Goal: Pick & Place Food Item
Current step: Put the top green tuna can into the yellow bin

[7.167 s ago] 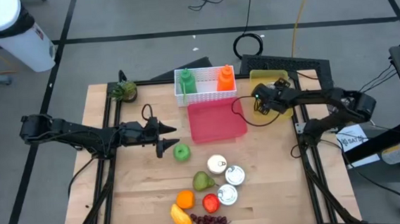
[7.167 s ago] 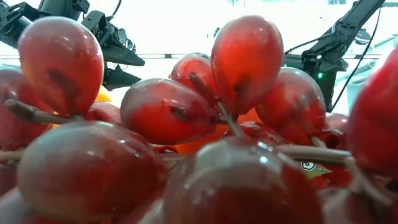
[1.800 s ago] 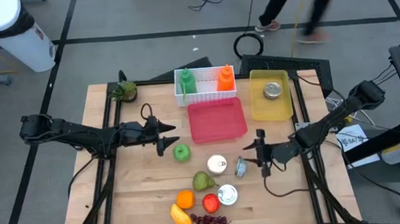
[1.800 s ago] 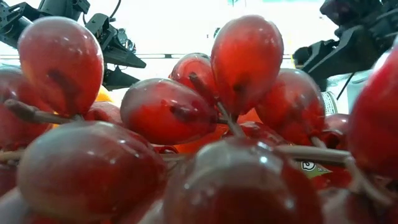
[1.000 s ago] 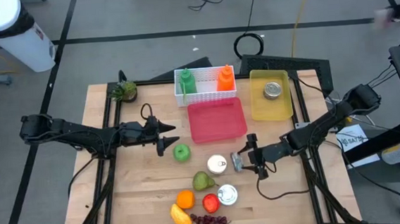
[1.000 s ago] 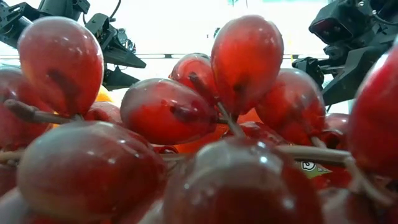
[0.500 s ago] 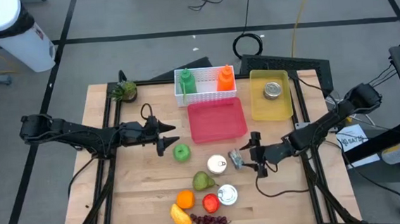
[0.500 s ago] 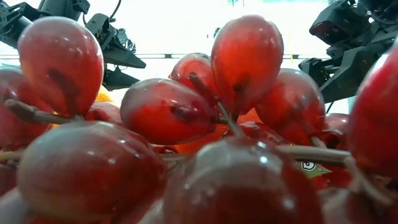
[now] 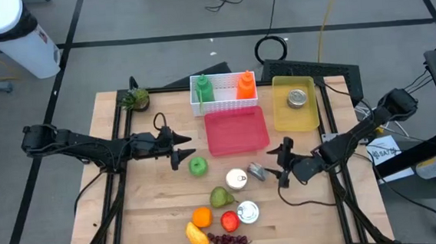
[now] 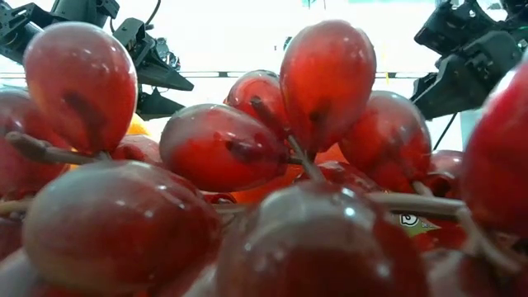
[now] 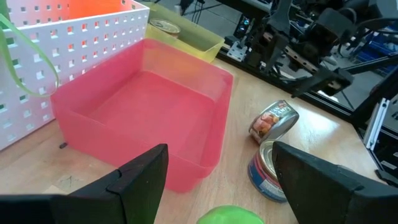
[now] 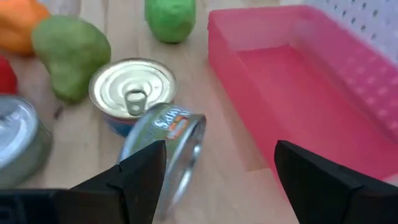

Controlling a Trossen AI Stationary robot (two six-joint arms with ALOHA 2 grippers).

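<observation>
Can (image 9: 257,171) tilted on edge, lid facing right tool (image 9: 281,164).

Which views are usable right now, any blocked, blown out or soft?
Low view: almost wholly blocked by the red grapes pressed against the lens, background behind them blown out white. Right wrist view: the tilted can is smeared and soft, the pink bin only slightly. High view: evenly lit, sharp. Left wrist view: clear.

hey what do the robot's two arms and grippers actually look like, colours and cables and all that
Both arms are dark, slim, jointed links with black cables looping alongside. The left gripper and right gripper each end in two black, pointed fingers; in the wrist views these look like flat, matte, wedge-shaped plates.
</observation>
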